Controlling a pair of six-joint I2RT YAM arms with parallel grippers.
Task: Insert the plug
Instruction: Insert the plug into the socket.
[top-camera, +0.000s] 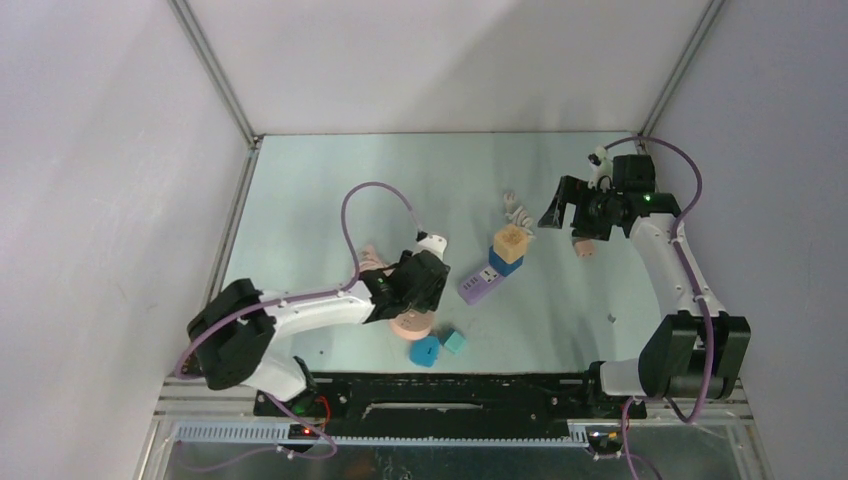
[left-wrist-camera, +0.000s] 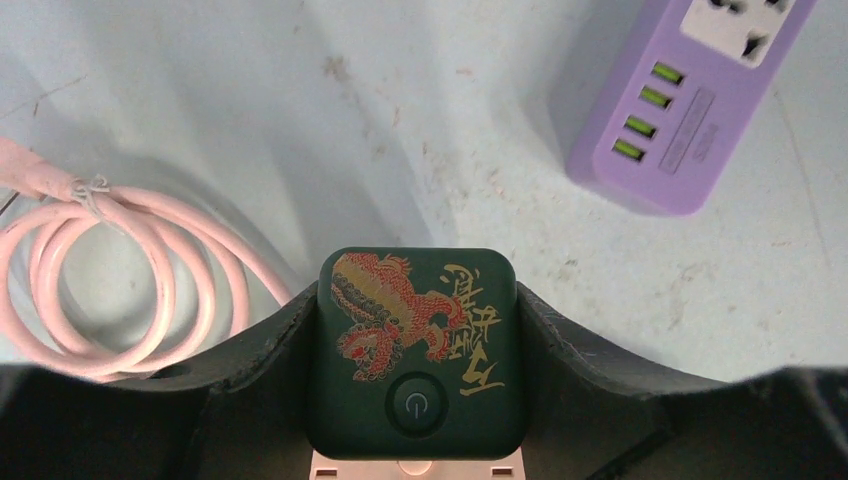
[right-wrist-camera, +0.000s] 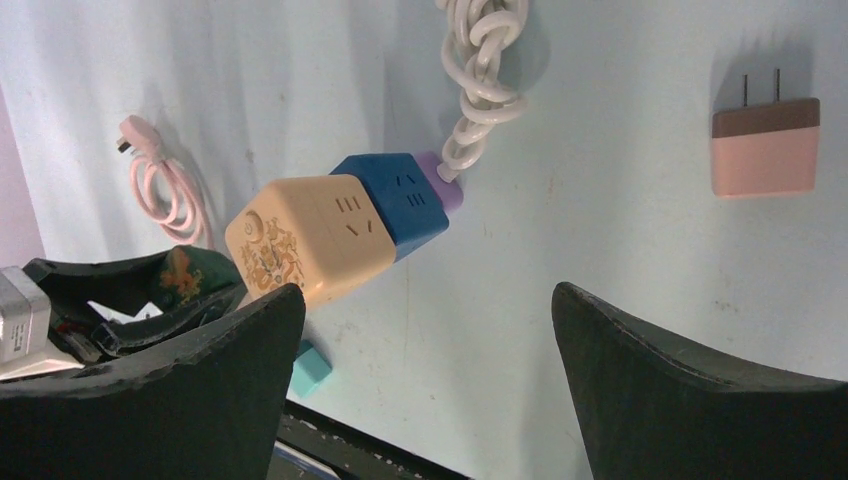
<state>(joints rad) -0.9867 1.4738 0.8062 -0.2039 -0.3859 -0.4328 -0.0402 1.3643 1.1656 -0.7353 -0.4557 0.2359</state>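
Nearest the arm bases, a blue block (top-camera: 425, 350) and a teal block (top-camera: 455, 342) are seen side by side on the table (top-camera: 330, 200); just behind them a pink piece (top-camera: 410, 323) is found, partly hidden under the left arm. The left hand (left-wrist-camera: 418, 300) is pinching a green cube (left-wrist-camera: 418, 380); its fingers (left-wrist-camera: 270, 350) are pressed against the two sides of the cube, and the face with a red and gold dragon and a round button is turned to the wrist camera. The pink piece is seen directly under the cube, but it cannot be told whether the two are joined.

Beyond the cube, up and to the right, a purple strip (left-wrist-camera: 680, 100) is lying flat, apart from the cube; four green ports and a socket are shown on its top. To the left of the hand a pink cable (left-wrist-camera: 150, 208) is coiled on the table.

Farther out, a yellow cube (right-wrist-camera: 305, 240) and a blue cube (right-wrist-camera: 400, 195) are joined together; a knotted white cable (right-wrist-camera: 480, 70) is attached to the purple strip.

At the far right a pink plug (right-wrist-camera: 765, 150) is lying alone on the table, two prongs pointing away from the arms; it is not held. The right hand (right-wrist-camera: 428, 295) is spread wide over the table near this plug, and nothing is between its fingers.
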